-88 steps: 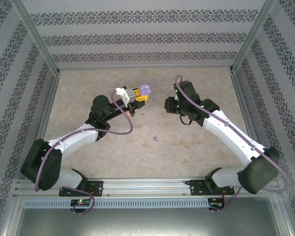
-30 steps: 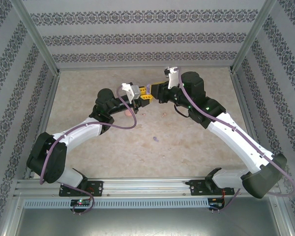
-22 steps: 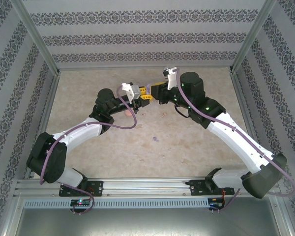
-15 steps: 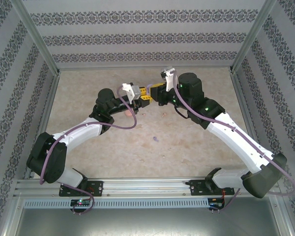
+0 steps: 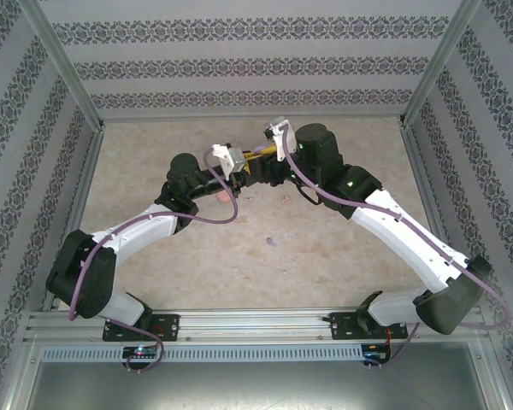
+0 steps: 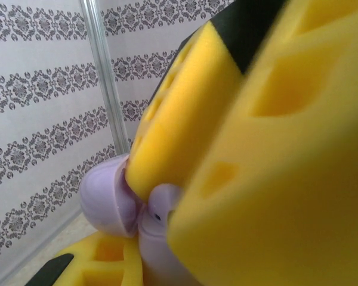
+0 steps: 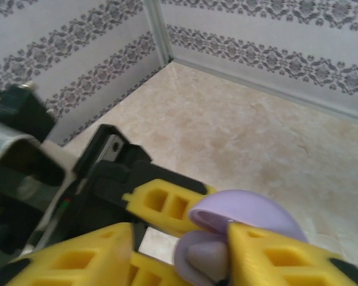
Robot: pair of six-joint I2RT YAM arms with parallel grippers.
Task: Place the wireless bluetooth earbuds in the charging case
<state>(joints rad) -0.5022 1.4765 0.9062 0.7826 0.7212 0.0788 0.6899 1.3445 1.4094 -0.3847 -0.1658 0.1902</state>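
Purple clamshell case [image 7: 250, 211], light, hard and slick, hangs between my arms.
My left gripper [image 5: 244, 168] clamps it; my right gripper [image 5: 269, 158] straddles it half-spread, grip unclear. Tiny purple earbud [image 5: 271, 242] lies on the table [image 5: 342, 256]: I'd pinch its stem.

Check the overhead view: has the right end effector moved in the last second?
Yes. The right end effector shifted left, away from the right corner post, toward the purple case.

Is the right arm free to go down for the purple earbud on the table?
Probably yes. The purple earbud lies alone on the table, in the open, with nothing over it. The right gripper must first back off the purple case.
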